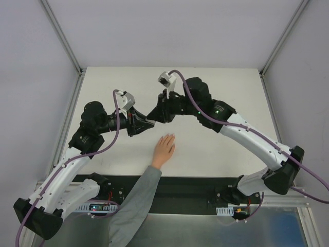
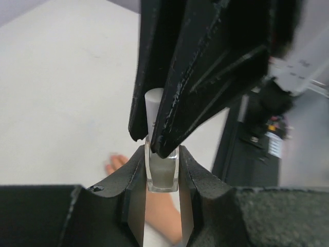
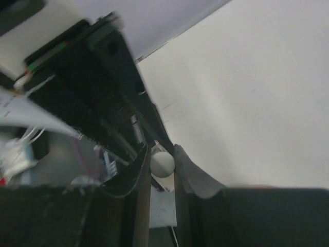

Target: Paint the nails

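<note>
The nails (image 1: 169,137) tip a pale hand (image 1: 164,149) that lies flat on the table (image 1: 216,87) near its 6 o'clock edge. A grey sleeve (image 1: 136,200) trails back from it and the fingers point toward 12 o'clock. From above, each nail is too small to make out on its own.

Up at about 10 o'clock from those fingertips, both arms meet in the air over a small translucent bottle (image 2: 162,175). The left jaws are pinching its square glass body from both sides. The right jaws are closed on the white cap (image 2: 153,105) above it, which the right wrist view shows as a pale disc between the two fingers.

The nails themselves are nothing to take hold of. They look hard, smooth and slightly curved, but they sit on soft, living fingers that may shift, so they probably want only a light stroke from a brush, never a squeeze. The bottle seems light, slick and breakable. The body is likely the safest place for a firm hold, with the cap as the only part to turn and lift.
</note>
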### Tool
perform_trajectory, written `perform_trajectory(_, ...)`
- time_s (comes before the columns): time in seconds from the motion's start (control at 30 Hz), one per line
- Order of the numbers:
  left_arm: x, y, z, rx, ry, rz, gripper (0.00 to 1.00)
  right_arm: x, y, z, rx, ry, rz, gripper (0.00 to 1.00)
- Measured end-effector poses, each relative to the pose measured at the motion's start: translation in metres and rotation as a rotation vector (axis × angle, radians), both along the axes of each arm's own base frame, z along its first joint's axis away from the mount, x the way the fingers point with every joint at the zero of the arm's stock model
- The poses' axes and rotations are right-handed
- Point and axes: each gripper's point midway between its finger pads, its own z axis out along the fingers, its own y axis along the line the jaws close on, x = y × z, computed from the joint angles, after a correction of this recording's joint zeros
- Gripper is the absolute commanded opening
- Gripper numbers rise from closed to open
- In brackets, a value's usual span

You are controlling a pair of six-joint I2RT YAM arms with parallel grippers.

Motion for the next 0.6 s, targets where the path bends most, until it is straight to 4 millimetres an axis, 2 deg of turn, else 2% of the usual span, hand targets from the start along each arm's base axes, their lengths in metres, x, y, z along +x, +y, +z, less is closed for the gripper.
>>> perform_trajectory(0.07,-0.012,-0.008,0.006,-0.043,0.041,-0.093,0.0,-0.015,-0.008,0.005,0.071,0.022,0.202,0.0)
perform_trajectory(0.17,-0.029,-0.015,0.017,-0.098,0.097,-0.209,0.0,-0.03,-0.016,0.014,0.14,0.02,0.413,0.0)
perform_trajectory(0.33,-0.051,-0.014,0.026,-0.118,0.106,-0.296,0.0,-0.05,-0.019,0.025,0.2,-0.021,0.593,0.0)
perform_trajectory(0.37,-0.052,-0.013,0.027,-0.12,0.105,-0.298,0.0,-0.051,-0.019,0.026,0.207,-0.025,0.608,0.03)
perform_trajectory(0.4,-0.053,-0.013,0.028,-0.12,0.105,-0.298,0.0,-0.051,-0.018,0.026,0.209,-0.023,0.612,0.12)
perform_trajectory(0.43,-0.052,-0.013,0.028,-0.12,0.105,-0.297,0.0,-0.051,-0.018,0.027,0.21,-0.022,0.611,0.35)
perform_trajectory(0.5,-0.049,-0.013,0.027,-0.116,0.09,-0.28,0.0,-0.047,-0.016,0.026,0.2,-0.006,0.575,0.48)
perform_trajectory(0.53,-0.048,-0.013,0.026,-0.11,0.075,-0.279,0.0,-0.044,-0.016,0.026,0.193,0.009,0.548,0.59)
perform_trajectory(0.6,-0.045,-0.012,0.023,-0.095,0.038,-0.265,0.0,-0.032,-0.015,0.025,0.171,0.04,0.445,0.66)
